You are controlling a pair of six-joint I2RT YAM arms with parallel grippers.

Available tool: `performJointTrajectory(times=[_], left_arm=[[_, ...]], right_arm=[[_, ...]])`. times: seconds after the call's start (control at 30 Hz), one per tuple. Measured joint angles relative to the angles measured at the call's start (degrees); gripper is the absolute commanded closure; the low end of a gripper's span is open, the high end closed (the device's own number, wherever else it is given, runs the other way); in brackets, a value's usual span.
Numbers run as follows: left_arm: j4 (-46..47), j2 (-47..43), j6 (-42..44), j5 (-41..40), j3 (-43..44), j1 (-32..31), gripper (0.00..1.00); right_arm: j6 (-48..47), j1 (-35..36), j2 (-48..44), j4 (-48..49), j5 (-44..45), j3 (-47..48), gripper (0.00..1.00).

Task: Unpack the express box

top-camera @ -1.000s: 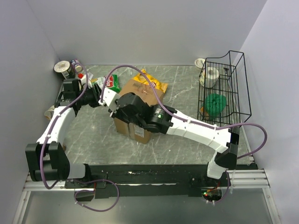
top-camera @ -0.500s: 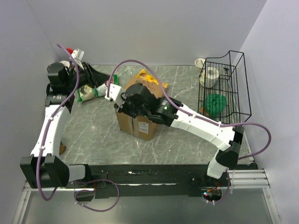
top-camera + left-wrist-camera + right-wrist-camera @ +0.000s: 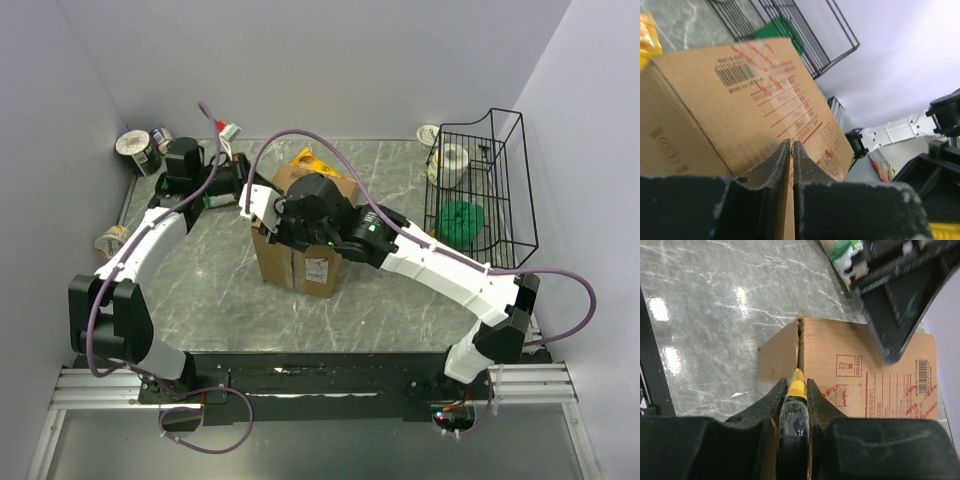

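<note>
Spotting, mid-counter (image 3: 200, 290), the express box (image 3: 298, 262) upright; left end effector (image 3: 791, 146) pinched narrow, seemingly empty, just beside its far-left face; right end effector (image 3: 796, 386), equally close, clamping a yellow-tipped tool (image 3: 796, 412), tip at the seam (image 3: 800, 342) running straight ahead, in line with the tool.

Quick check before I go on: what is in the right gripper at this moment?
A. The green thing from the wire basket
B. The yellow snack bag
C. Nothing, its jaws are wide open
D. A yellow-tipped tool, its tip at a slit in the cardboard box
D: in the right wrist view the right gripper is closed on a yellow-tipped tool, whose tip meets a slit in the express box.
</note>
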Motion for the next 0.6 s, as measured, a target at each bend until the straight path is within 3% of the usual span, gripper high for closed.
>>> performJointTrajectory(times=[0.3,0.6], left_arm=[[-13.97,0.96,16.28,-2.62,4.15,-4.59,0.96],[-15.87,-0.07,27.43,-4.83,4.11,-7.69,0.99]], right_arm=[[-2.29,-2.58,-0.17,-1.05,-6.78,0.07,1.0],[-7.91,-4.96,-2.08,-4.57,-12.57,-0.04,1.0]])
